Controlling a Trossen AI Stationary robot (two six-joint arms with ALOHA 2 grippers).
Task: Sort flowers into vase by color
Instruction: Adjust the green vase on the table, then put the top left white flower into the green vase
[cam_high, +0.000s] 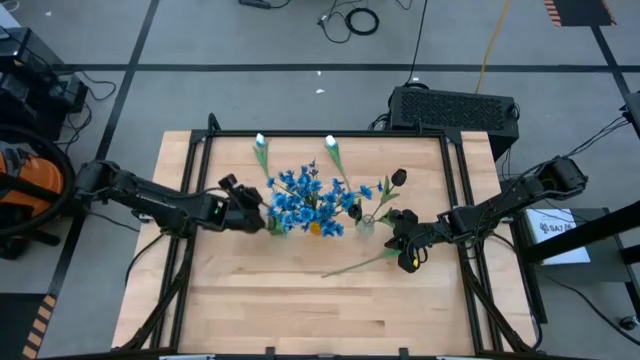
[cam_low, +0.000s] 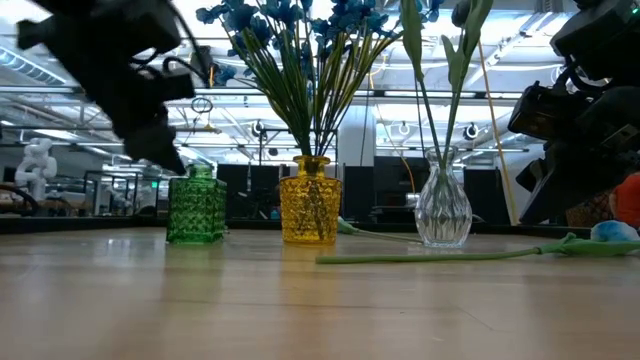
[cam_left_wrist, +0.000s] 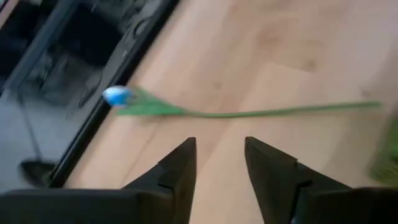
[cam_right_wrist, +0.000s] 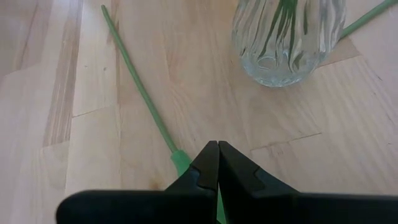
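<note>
Loose white tulip stem (cam_high: 355, 264) lies flat on the tabletop (cam_high: 300, 310), in front of the vases. Long axis runs diagonally: free end points toward table centre, the other end runs under the right gripper (cam_high: 408, 252). In the right wrist view the stem (cam_right_wrist: 140, 93) leads straight under the fingers, which are pressed together over it, so I judge the right gripper is shut above it, not holding it. Clear glass vase (cam_right_wrist: 287, 38) sits just ahead of that gripper, already holding green stems.

Right arm is clearly the nearer one for this stem.

Left gripper (cam_high: 240, 205) hangs beside the green vase (cam_low: 196, 207), fingers (cam_left_wrist: 180, 171) apart, empty. Its wrist view shows another pale tulip (cam_left_wrist: 118, 96) lying flat near the table edge, stem across the line of its fingers.

Blue clusters (cam_high: 300, 195) stand in the yellow vase (cam_low: 310, 200).

No readable labels or writing.
</note>
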